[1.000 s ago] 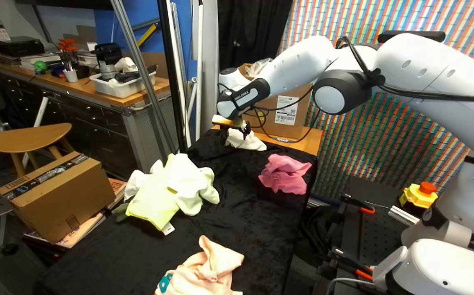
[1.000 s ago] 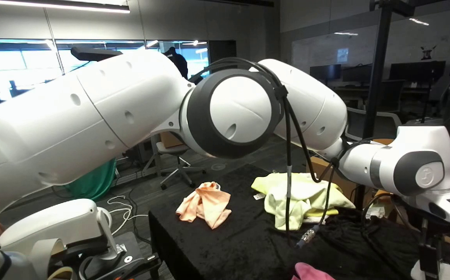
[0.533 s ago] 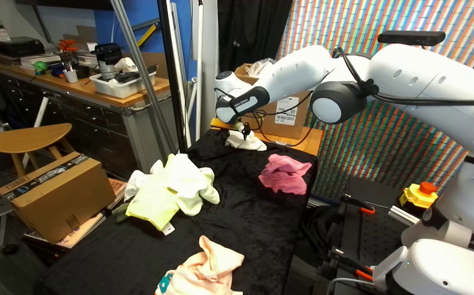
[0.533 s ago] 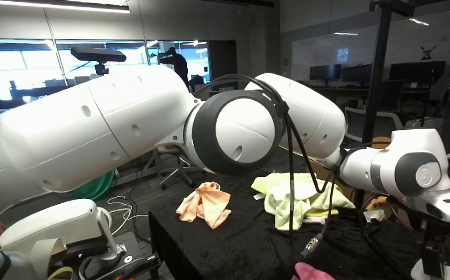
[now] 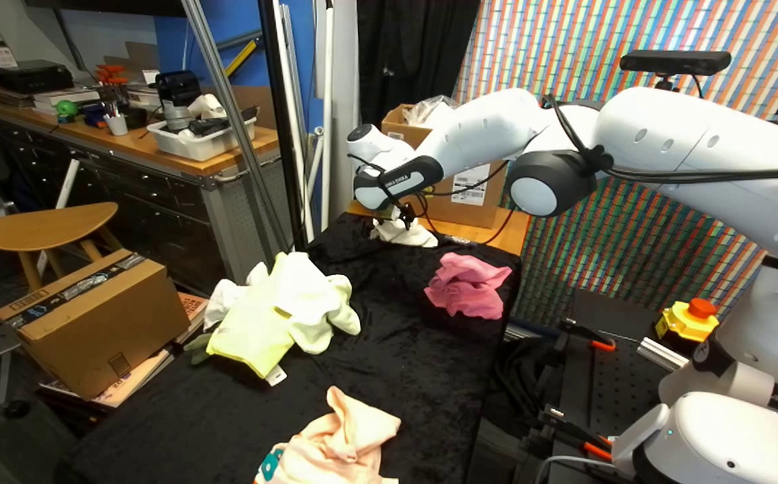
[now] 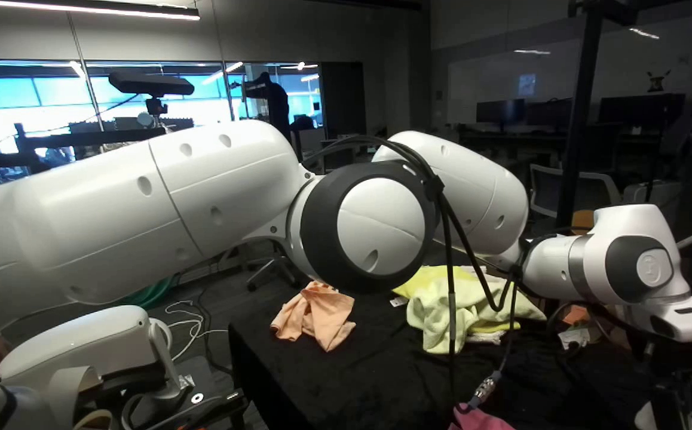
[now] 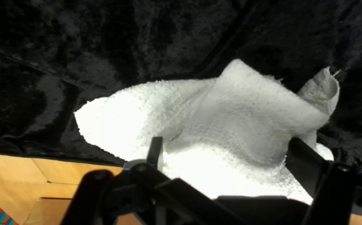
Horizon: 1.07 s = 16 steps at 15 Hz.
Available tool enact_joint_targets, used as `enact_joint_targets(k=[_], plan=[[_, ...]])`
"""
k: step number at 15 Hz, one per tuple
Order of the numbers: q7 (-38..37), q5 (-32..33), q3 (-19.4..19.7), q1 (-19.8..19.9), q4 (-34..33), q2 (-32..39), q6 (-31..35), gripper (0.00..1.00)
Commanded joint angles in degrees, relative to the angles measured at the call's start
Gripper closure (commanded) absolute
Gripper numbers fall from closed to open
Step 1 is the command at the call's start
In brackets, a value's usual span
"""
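My gripper (image 7: 225, 142) is open over a crumpled white cloth (image 7: 246, 106) in the wrist view. The two black fingers (image 7: 304, 165) stand wide apart with part of the cloth showing between them. Whether the fingertips touch the cloth I cannot tell. In an exterior view the gripper (image 5: 397, 216) is low at the table's far end, just above the white cloth (image 5: 410, 235). In an exterior view the gripper (image 6: 677, 406) is at the lower right, and the white cloth (image 6: 645, 417) is partly hidden and cut off by the frame edge.
A pink cloth (image 5: 467, 286) lies near the gripper on the black-covered table (image 5: 396, 370). Yellow-green cloths (image 5: 281, 309) and a peach cloth (image 5: 345, 437) lie farther off. A cardboard box (image 5: 443, 202) stands behind the gripper. A cable (image 6: 450, 334) hangs from the arm.
The arm's elbow has sunk and the hand has shifted and turned slightly over the white cloth. In an exterior view the fingers now show apart where they overlapped before. The cloths have not visibly moved.
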<state>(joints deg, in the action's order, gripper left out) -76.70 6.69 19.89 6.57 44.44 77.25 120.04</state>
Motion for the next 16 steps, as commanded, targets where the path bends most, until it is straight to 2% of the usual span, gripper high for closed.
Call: enact_joint_targets(k=[1,9,10,11,16], plan=[[-1.45,2.09,0.48,0.36,-6.93,3.85,-3.44,0.0],[-0.35,0.94,-0.4,0.35,-9.41,5.66,-2.41,0.0],[-0.19,0.9,-0.49,0.4,-9.75,5.87,-2.35,0.25],[-0.03,0.86,-0.58,0.44,-10.05,6.04,-2.22,0.26],[-0.09,1.01,-0.66,0.4,-10.51,6.22,-2.12,0.65]])
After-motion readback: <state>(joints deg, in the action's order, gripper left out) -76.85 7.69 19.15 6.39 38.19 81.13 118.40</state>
